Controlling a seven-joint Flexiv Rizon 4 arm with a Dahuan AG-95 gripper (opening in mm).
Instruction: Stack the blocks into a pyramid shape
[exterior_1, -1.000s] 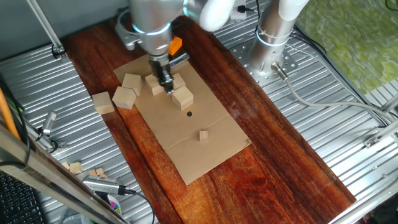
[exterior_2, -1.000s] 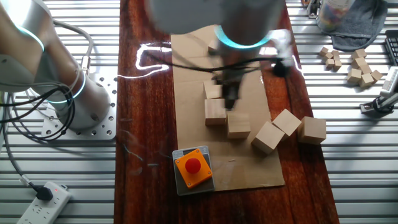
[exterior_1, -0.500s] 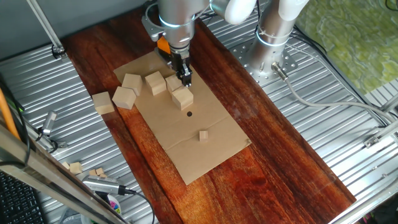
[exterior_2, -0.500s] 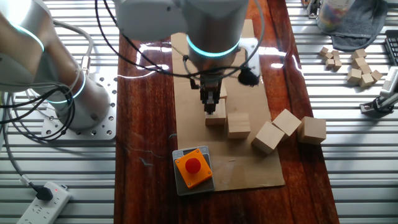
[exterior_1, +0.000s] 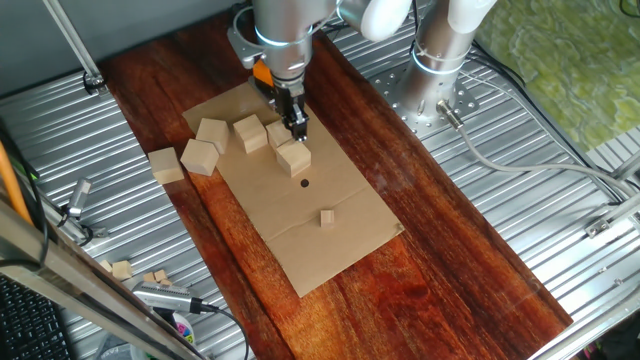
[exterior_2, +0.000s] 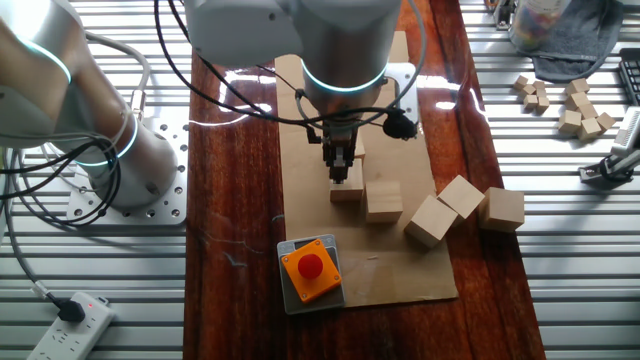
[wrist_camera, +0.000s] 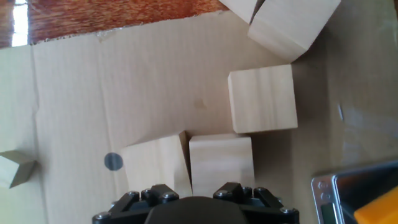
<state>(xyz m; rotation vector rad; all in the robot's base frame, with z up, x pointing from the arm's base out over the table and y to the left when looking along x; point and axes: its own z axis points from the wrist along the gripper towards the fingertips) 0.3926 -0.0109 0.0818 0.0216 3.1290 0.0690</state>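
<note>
Taking the cardboard sheet (exterior_1: 330, 225) as the landmark, two blocks sit side by side and touching near its far-middle, one (wrist_camera: 221, 163) directly under the hand and its neighbour (wrist_camera: 155, 167) pressed against it on one side, which reads as the start of the pyramid's bottom row; a third block (wrist_camera: 262, 99) lies just beyond them on the sheet, close to the first but set off at a corner rather than in line, so it would presumably need nudging or lifting to join the row; toward the sheet's edge nearest the loose pile lie two more blocks (exterior_2: 435, 219) (exterior_2: 463, 195) leaning against each other, and a further block (exterior_2: 504, 209) rests just off the sheet on the dark wood, all apparently waiting their turn; a much tinier cube (exterior_1: 327, 217) sits alone nearer the sheet's opposite end, beside a small dark spot (exterior_1: 305, 182), and the orange box (exterior_2: 310, 270) stands at the sheet's corner; the arm hangs straight down over the paired blocks, wrist vertical, with the gripper (exterior_2: 340, 172) low at the top of the row; its fingers look close together, but whether they pinch a block or merely hover above it I cannot tell, since the hand view shows only the gripper's base.
</note>
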